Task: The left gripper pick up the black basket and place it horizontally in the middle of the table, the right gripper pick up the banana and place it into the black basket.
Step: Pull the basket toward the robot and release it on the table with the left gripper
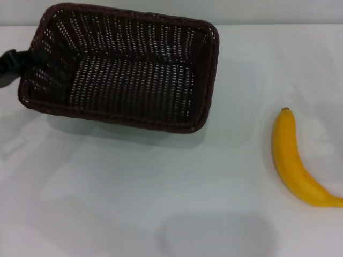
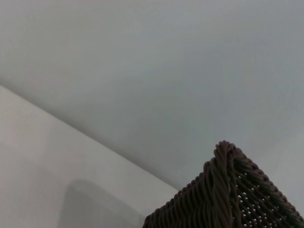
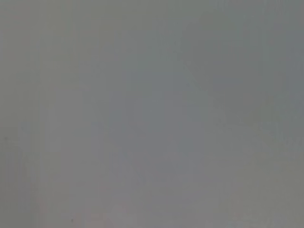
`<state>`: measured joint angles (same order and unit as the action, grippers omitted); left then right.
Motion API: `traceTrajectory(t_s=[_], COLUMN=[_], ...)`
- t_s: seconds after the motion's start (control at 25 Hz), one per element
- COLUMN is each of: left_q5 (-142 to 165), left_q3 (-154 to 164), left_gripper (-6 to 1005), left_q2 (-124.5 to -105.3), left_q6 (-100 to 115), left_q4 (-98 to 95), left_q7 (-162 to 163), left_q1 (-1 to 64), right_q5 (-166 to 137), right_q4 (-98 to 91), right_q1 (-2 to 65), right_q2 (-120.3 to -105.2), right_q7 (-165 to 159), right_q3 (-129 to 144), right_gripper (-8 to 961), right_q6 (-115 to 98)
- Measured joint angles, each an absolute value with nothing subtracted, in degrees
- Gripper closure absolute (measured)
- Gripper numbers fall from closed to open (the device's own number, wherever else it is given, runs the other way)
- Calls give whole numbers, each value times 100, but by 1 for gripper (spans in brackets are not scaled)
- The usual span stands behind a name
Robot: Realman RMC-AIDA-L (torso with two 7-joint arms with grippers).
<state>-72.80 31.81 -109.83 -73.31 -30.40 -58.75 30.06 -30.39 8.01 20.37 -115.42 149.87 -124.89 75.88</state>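
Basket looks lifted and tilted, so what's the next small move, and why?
Probably lower the basket and level it flat on the table. The left claw is at its left end, its shadow shows it raised and tilted, and the banana lies apart on the right. The right claw is out of view.

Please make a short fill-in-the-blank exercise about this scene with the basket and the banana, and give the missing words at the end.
1. The black basket holds ____ inside it.
2. The banana lies on the white ____, apart from the basket.
3. In the head view, the banana is on the robot's ____ side of the basket.
4. The left gripper is at the basket's ____ end.

Missing words: nothing; table; right; left
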Motion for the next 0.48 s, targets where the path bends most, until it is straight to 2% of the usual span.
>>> traceTrajectory(t_s=[0.16,0.48], left_q5=[-7505,-7566], left_q3=[3187,3185], left_gripper=[806,800], left_q2=[-11261,-11469], left_q6=[-7020,-6951], left_q4=[-3029,-2931], left_q7=[-5874,-5812], left_q1=[2874,2868], right_q5=[-2993,-2955], right_q4=[854,1075], right_q1=[2072,2107], right_q2=[-11540,-11512], right_q7=[15135,15252], right_q3=[-12489,-12489], right_gripper=[85,85], right_q6=[7463,7355])
